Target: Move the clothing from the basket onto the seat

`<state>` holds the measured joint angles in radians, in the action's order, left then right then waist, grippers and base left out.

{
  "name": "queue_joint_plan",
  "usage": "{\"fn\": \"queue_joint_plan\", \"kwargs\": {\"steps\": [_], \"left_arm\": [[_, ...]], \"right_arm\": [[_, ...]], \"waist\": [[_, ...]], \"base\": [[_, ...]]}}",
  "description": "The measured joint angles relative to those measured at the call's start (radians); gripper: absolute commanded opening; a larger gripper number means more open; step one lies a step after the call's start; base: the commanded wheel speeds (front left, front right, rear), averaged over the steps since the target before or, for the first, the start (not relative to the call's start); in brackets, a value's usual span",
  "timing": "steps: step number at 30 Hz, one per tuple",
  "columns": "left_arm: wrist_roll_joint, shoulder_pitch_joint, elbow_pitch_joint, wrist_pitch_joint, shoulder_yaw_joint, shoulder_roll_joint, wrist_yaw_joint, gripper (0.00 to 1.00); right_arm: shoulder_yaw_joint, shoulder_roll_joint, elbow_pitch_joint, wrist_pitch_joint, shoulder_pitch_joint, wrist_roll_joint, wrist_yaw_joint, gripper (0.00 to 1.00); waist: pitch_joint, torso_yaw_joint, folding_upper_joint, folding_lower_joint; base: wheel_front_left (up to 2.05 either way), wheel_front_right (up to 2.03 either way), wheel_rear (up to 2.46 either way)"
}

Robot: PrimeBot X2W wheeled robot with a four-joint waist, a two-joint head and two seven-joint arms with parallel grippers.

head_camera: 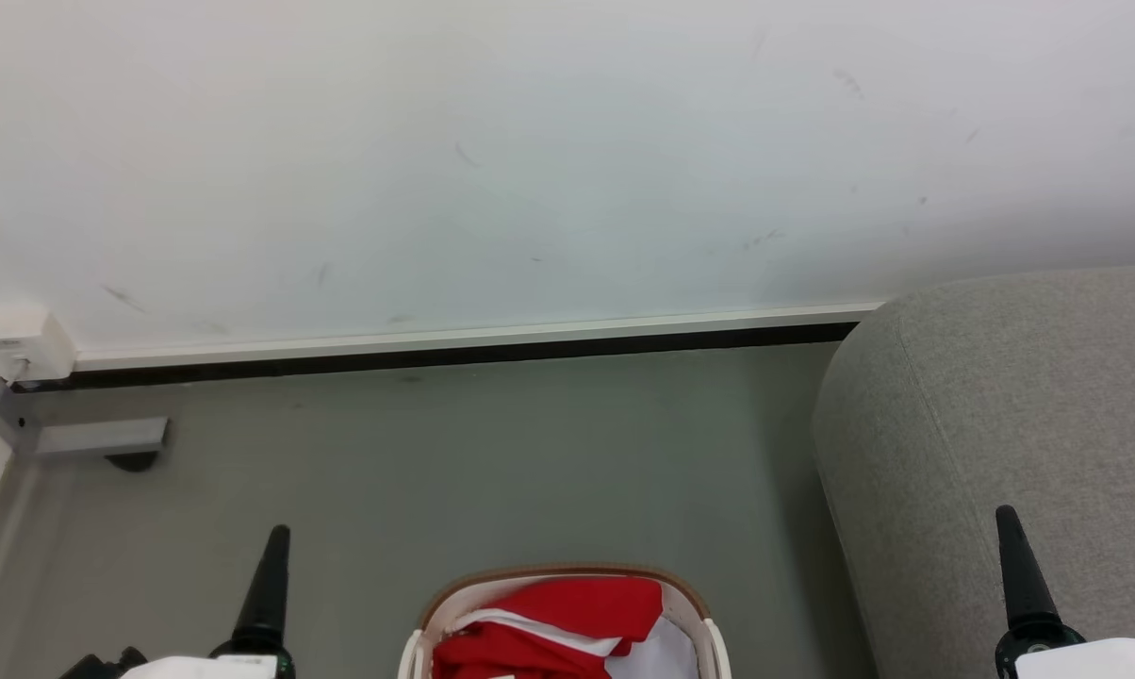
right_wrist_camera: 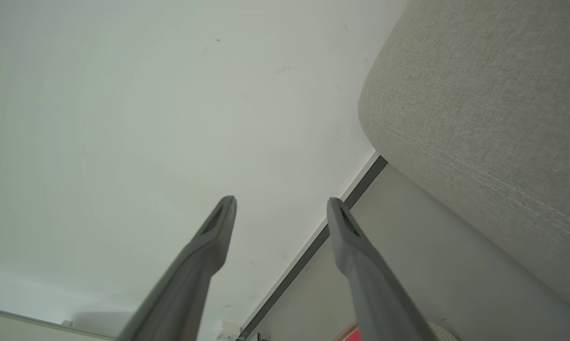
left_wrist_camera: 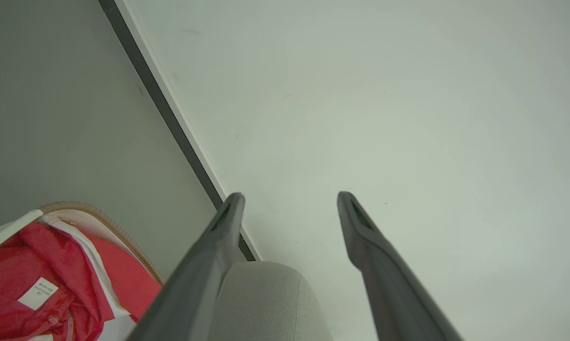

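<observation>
Between basket (head_camera: 567,572) and seat (head_camera: 1001,396), grey floor (head_camera: 765,528)

White wall (head_camera: 530,141) across the upper half of the head view: matt, marked with several faint dark scuffs. At its foot, a white baseboard (head_camera: 454,338) with a black strip beneath, running left to right. Below that, plain grey floor (head_camera: 483,462). Far left, against the wall: small white box (head_camera: 21,341) at baseboard height. Below the box, a short grey metal bar (head_camera: 101,437), horizontal, with a dark rounded part (head_camera: 134,462) under its right end — type not discernible.
</observation>
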<state>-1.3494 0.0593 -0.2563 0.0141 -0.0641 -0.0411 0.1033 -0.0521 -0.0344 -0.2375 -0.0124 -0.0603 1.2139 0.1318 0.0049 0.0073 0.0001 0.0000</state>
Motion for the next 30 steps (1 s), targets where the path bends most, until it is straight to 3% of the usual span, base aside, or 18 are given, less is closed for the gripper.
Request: {"fn": "queue_joint_plan", "kwargs": {"steps": [10,30], "left_arm": [[0.247,-0.018,0.034,-0.042,0.013,0.0,-0.038,1.0],[0.563,-0.047,0.071,-0.107,0.041,-0.001,-0.056,1.0]], "right_arm": [[0.049,-0.023,0.008,0.04,0.0,-0.282,0.0,1.0],[0.1,-0.025,-0.002,0.107,0.0,-0.608,0.0,1.0]], "waist": [[0.001,0.003,0.0,0.0],[0.001,0.01,0.0,0.0]], "base": [[0.0,0.0,0.0],[0.0,0.0,0.0]]}}
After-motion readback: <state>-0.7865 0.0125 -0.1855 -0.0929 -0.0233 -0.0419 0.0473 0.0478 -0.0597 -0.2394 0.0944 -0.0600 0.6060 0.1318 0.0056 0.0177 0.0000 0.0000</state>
